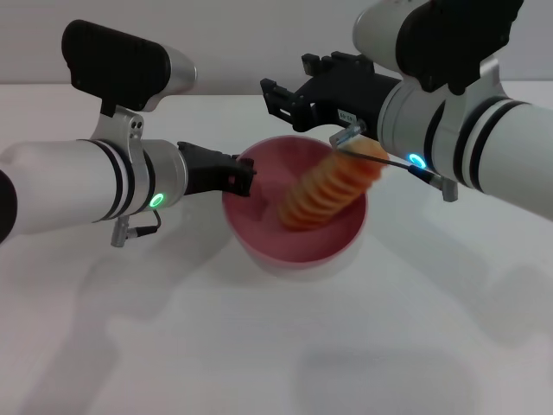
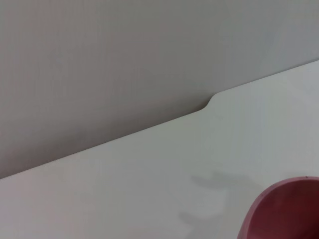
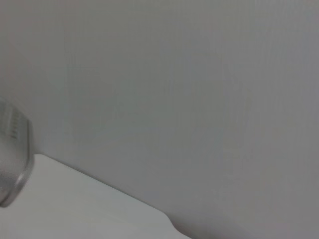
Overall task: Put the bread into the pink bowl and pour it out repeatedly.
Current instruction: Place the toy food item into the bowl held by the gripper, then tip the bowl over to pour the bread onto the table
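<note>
The pink bowl (image 1: 294, 246) stands on the white table in the middle of the head view, and part of its rim (image 2: 281, 211) shows in the left wrist view. My left gripper (image 1: 245, 178) is shut on the bowl's left rim. The bread (image 1: 333, 188), orange and ridged, leans tilted inside the bowl, its lower end on the bottom and its upper end at the right rim. My right gripper (image 1: 281, 91) hovers behind and above the bowl, pointing left, open, with nothing between its fingers. The right forearm hangs just over the bread's upper end.
The white table (image 1: 276, 346) stretches bare in front of the bowl. Its far edge with a notch (image 2: 209, 102) meets a grey wall. A silver-grey rounded part (image 3: 12, 159) sits at the edge of the right wrist view.
</note>
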Controlling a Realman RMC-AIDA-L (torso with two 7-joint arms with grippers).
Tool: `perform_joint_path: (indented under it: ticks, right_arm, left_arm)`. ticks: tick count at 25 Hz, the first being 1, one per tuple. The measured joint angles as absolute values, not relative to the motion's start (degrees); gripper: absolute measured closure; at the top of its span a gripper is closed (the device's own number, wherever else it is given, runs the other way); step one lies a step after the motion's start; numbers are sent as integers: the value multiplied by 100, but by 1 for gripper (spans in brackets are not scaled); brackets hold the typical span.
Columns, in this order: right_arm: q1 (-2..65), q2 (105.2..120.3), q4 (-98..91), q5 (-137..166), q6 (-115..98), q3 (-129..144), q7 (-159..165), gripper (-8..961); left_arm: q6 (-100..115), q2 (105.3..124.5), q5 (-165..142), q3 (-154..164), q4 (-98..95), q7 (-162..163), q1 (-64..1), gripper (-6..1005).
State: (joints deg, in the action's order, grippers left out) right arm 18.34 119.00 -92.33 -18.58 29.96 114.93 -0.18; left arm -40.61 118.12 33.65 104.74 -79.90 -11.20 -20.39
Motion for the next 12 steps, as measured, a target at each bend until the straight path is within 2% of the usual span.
perform_joint_path:
  ticks: [6, 12]
  right_arm:
    - [1721, 11900, -9224, -1487, 2710, 11475, -52, 367]
    - [978, 11932, -9401, -1033, 2488, 10447, 37, 367]
  left_arm:
    - [-3966, 11800, 3281, 10455, -7948, -1140, -2038, 951]
    - [-3707, 11796, 2737, 10340, -7927, -1148, -1945, 951]
